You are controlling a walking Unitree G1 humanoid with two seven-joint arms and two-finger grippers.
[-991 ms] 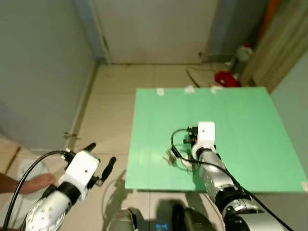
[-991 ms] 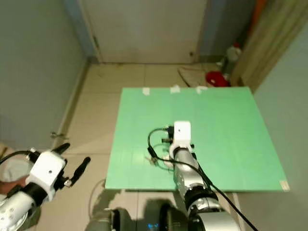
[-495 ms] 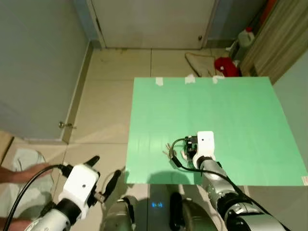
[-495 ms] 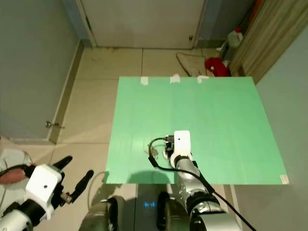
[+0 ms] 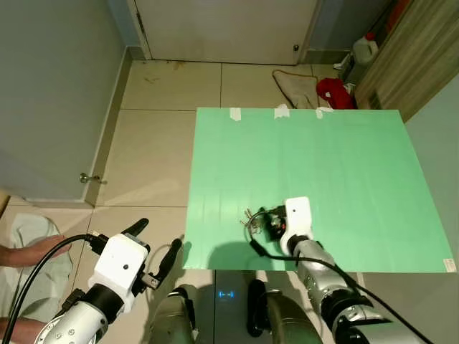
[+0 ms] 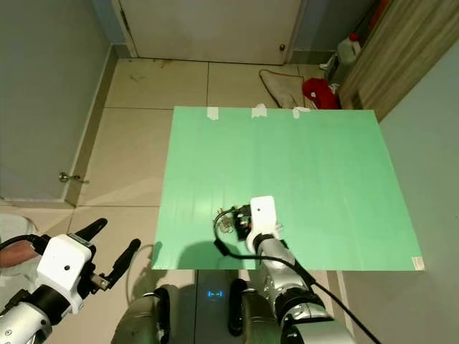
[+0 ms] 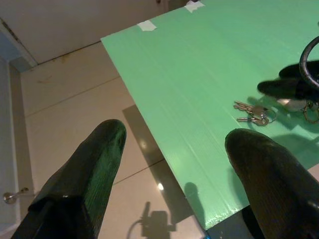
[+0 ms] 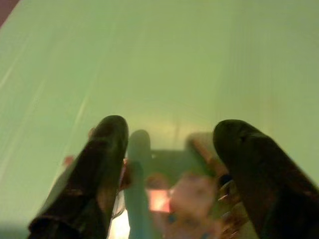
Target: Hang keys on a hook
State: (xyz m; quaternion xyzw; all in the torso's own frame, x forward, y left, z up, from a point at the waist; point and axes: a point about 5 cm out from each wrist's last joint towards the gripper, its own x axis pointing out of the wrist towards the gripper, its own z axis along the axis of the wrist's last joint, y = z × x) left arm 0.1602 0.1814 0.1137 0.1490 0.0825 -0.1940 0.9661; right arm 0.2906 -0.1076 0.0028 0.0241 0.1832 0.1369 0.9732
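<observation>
My right pincer (image 8: 167,164) is low over the green worktop (image 5: 344,165), near its front edge, fingers (image 8: 94,174) spread w/ a clear gap. Between and just past them the right wrist view is blurred: pinkish and metallic shapes, prob. the bunch of small silver keys on a ring, but I can't tell if a finger touches it. From the head, the small silver keys (image 5: 249,218) lie flat on the worktop just beside my right pincer, on its left side, close to the front-left corner. A black cable (image 5: 255,240) loops from my right wrist next to them.

My left pincer (image 5: 154,247) hangs off the worktop's left-front corner, above the beige tiled floor (image 5: 158,136), fingers (image 7: 84,174) wide apart, holding nothing. Its wrist view looks across the corner at the keys (image 7: 253,112).

Further out: three bits of white tape (image 5: 280,112) on the worktop's far edge; beyond, a beige cloth (image 5: 294,84), a red item (image 5: 331,90), a white plastic jug (image 5: 364,49) on the floor. White door (image 5: 222,29) at the back. A person's hand (image 5: 29,251) at far left, low.
</observation>
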